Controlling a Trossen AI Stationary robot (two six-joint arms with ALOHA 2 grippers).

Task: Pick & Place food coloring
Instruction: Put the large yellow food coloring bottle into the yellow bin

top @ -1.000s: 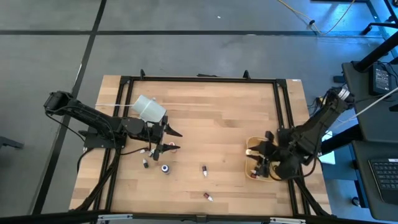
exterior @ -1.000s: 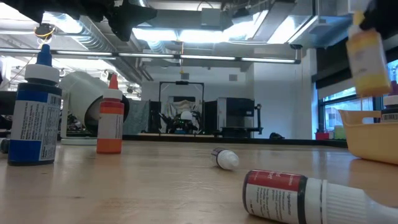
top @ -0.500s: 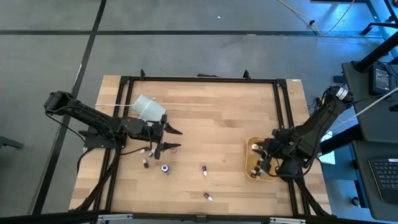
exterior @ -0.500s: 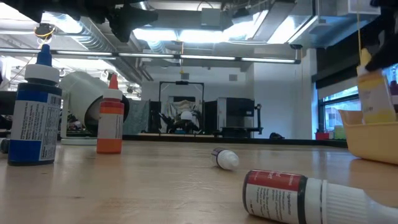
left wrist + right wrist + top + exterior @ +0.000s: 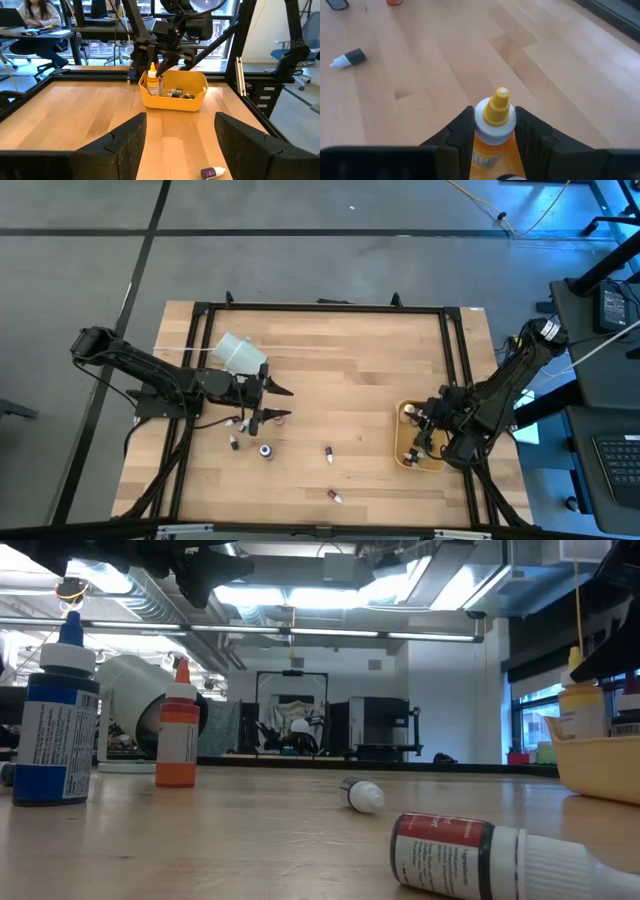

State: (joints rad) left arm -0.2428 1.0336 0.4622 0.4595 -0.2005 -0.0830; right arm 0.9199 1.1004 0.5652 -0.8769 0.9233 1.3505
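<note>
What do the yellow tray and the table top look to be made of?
The yellow tray looks like moulded plastic: one even colour, thin walls, rounded corners, a slight sheen. The table top looks like wood, probably butcher-block boards: pale planks with grain and visible seams, matte finish. Neither can be confirmed beyond its look.

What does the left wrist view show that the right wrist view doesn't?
Only the left wrist view: the yellow bin with bottles lying inside it, the right arm reaching over it, the left claw open above bare table, and a person seated in the room behind.

Only the right wrist view: a close look at the right claw shut on the yellow bottle, plus a dark bottle lying on the wood.

Both: the yellow bottle held upright, and the wooden table.
</note>
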